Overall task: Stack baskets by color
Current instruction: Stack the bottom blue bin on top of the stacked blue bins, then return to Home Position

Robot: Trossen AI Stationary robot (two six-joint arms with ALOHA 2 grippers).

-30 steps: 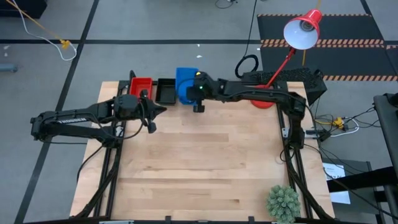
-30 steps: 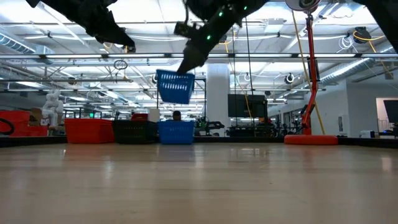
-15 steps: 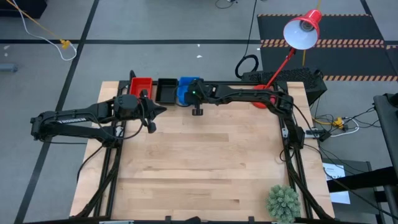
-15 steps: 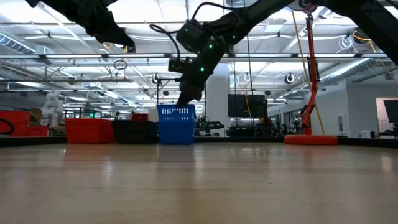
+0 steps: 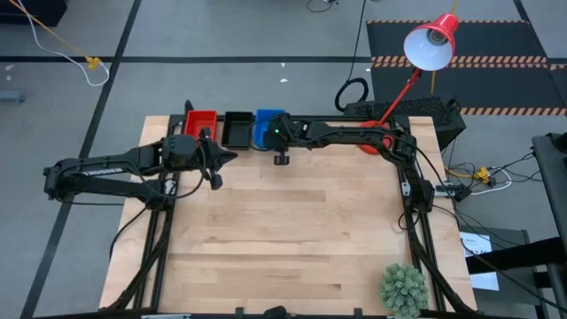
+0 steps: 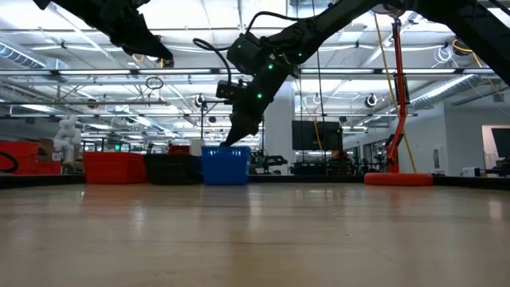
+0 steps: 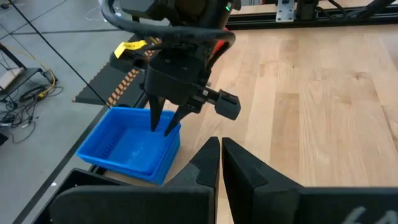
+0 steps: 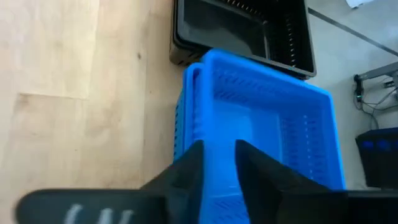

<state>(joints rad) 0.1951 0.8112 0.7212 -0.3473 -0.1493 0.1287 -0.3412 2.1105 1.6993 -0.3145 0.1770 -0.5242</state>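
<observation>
The right gripper (image 7: 163, 126) straddles the near wall of the blue basket (image 5: 263, 130), fingers slightly parted; beside it sit black basket (image 5: 236, 129) and red basket (image 5: 200, 123); left gripper (image 5: 229, 157) pinched empty

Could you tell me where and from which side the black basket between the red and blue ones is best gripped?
Pinch the black basket by its short front rim, coming straight down from above. It sits upright and open, the red basket and blue basket crowd its sides, and the thin wall should suit a claw.
</observation>
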